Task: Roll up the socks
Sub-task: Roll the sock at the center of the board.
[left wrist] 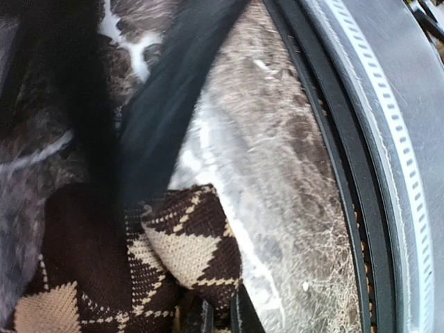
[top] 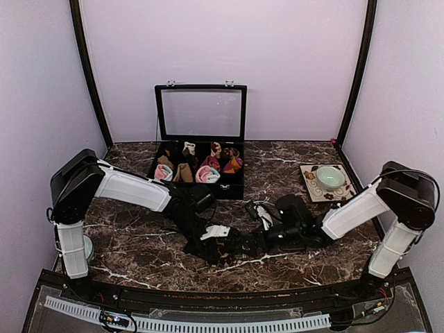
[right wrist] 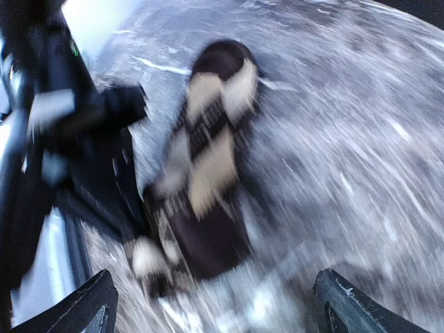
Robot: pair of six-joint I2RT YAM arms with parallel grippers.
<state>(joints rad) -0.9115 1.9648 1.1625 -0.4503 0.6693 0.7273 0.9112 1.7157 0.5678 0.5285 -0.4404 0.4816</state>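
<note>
Filling box [top: 233,189]: sock rolls [top: 207,174]; left gripper [left wrist: 220,318] pinches brown sock [left wrist: 184,250]; right gripper [right wrist: 218,300] spread.

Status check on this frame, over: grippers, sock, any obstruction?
Right gripper open, short of the brown diamond sock. Left gripper at the sock, grip unclear. Sock stretched out on table, not rolled. Nothing between right gripper and sock.

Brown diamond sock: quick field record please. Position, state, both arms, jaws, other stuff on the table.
sock: brown-and-beige diamond sock, laid out long on the marble table, not rolled
position: front centre, between the arms
left gripper: at the sock; jaws unclear, blurred
right gripper: facing the sock, jaws open, empty
other: black box, lid up, sock rolls inside; green bowl at right
</note>
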